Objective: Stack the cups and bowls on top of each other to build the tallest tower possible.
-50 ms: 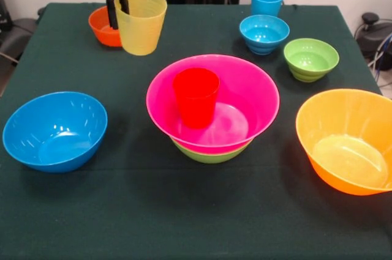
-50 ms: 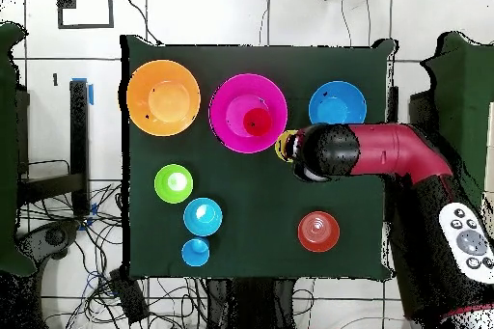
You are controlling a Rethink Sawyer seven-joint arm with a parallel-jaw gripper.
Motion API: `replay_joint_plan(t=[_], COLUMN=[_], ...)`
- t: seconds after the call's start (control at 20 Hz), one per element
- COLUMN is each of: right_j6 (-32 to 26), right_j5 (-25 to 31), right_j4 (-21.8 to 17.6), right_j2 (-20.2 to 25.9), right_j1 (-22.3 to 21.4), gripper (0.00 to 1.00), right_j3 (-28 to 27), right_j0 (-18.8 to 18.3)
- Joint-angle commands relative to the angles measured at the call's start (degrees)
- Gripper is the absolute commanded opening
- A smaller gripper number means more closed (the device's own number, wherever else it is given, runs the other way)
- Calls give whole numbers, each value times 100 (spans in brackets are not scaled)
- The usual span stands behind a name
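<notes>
My gripper [image 1: 119, 16] is shut on the left wall of the translucent yellow cup [image 1: 143, 24] and holds it upright above the table's middle, a little left of centre. In the overhead view the arm's head covers all but the rim of this yellow cup [image 2: 284, 145], just beside the pink bowl [image 2: 232, 103]. The tower stands mid-table: the large pink bowl [image 1: 257, 98] rests in a green bowl [image 1: 211, 153], and a red cup [image 1: 196, 96] stands upright inside the pink one. The other cups and bowls stand singly.
On the dark green cloth [image 1: 184, 211] stand a medium blue bowl [image 1: 55, 130], a large yellow-orange bowl [image 1: 346, 141], a small orange bowl [image 1: 100, 27] behind the held cup, a small blue bowl [image 1: 264, 33], a small green bowl [image 1: 310, 59] and a light blue cup [image 1: 267, 0].
</notes>
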Motion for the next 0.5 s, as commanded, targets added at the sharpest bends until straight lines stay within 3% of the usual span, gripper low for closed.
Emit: replay_joint_plan(t=[0.05,0.25,0.5], right_j6=[-173,39,426], right_j5=[467,584,336], right_j4=[182,352,500], right_j2=[149,42,-130], right_j1=[-119,-180,-113], gripper=[0,0,0], right_j3=[212,119,135], right_j0=[491,740,1086])
